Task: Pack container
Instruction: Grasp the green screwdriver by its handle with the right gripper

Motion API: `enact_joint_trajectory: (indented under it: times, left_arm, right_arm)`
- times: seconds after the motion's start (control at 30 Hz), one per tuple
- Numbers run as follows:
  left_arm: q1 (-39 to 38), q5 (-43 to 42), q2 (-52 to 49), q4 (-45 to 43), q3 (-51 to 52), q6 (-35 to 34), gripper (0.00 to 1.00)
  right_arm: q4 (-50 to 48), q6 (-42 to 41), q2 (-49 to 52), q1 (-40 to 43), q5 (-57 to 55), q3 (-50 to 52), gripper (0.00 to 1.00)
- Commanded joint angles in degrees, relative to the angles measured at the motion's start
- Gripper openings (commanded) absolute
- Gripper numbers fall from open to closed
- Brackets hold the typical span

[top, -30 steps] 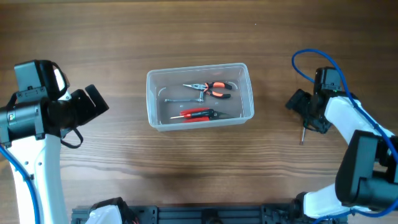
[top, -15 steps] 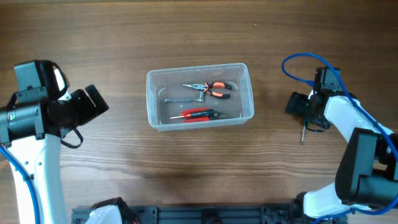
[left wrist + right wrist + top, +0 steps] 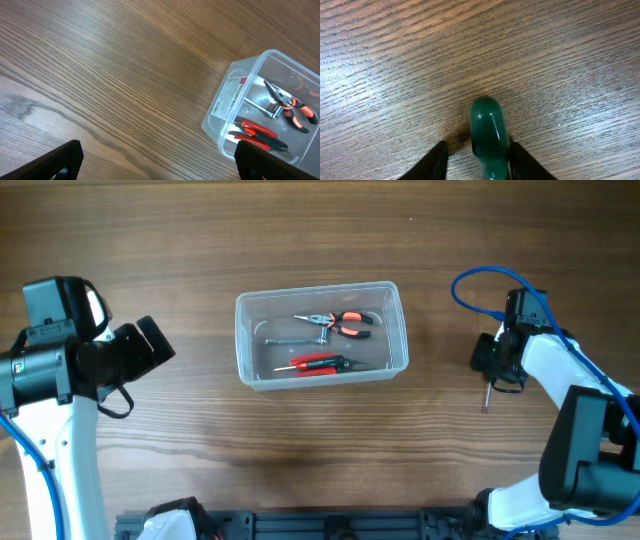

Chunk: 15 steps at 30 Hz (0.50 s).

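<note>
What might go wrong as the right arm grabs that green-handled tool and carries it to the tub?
The right gripper straddles the green handle off-centre, a gap on one side: closing may shove or roll it instead of clamping. The handle looks round and glossy, so it might slip in transit. The container holds orange pliers and red pliers; the tool may land askew on them.

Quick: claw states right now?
Left claw: open, empty.
Right claw: straddling the green screwdriver handle; whether it grips cannot be told.

Brown wood-grain table [image 3: 320, 470] — clear container [image 3: 322, 380] mid-table, green-handled screwdriver [image 3: 487, 130] well apart, rightward.
</note>
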State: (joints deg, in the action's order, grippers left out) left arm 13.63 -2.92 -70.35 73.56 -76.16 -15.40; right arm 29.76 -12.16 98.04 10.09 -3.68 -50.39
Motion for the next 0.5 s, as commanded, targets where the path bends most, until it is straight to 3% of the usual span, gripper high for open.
enact_joint_trajectory:
  times: [0.0, 0.37, 0.47]
  left_arm:
    - [0.31, -0.68, -0.17, 0.02, -0.76, -0.52, 1.0]
    - [0.31, -0.7, -0.17, 0.02, -0.76, -0.52, 1.0]
    - [0.31, -0.7, -0.17, 0.07, -0.76, -0.52, 1.0]
  right_arm:
    - [0.55, -0.5, 1.25, 0.13, 2.1, 0.02, 0.29]
    - [0.57, -0.5, 1.25, 0.11, 2.1, 0.02, 0.18]
    - [0.52, -0.5, 1.25, 0.11, 2.1, 0.02, 0.09]
